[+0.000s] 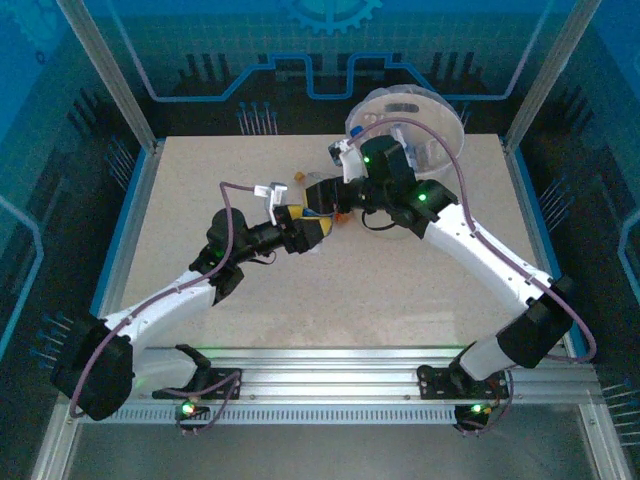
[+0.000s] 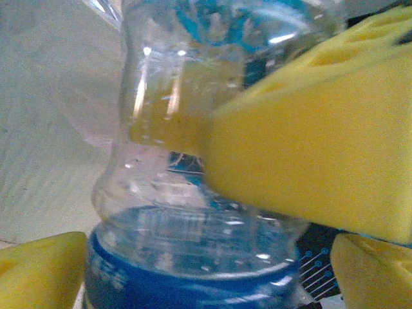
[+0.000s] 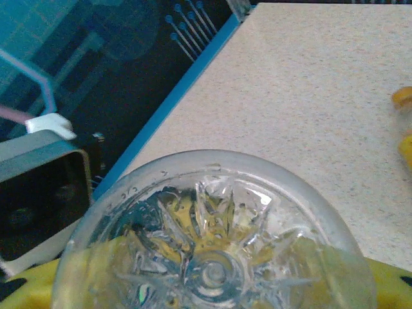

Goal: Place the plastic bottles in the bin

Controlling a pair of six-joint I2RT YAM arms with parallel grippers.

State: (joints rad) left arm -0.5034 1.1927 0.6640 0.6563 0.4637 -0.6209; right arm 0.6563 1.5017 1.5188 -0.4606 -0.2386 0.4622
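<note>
Apparently, right pincer (image 3: pixel 207 291) snug around plastic bottle (image 3: pixel 212 225).

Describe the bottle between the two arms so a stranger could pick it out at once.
Start at the big round whitish bin at the far right of the table, then look just left and nearer, at mid-table. The bottle sits between the yellow pads of the right gripper. It is clear with a blue label, unlike the orange-topped thing nearby.
</note>
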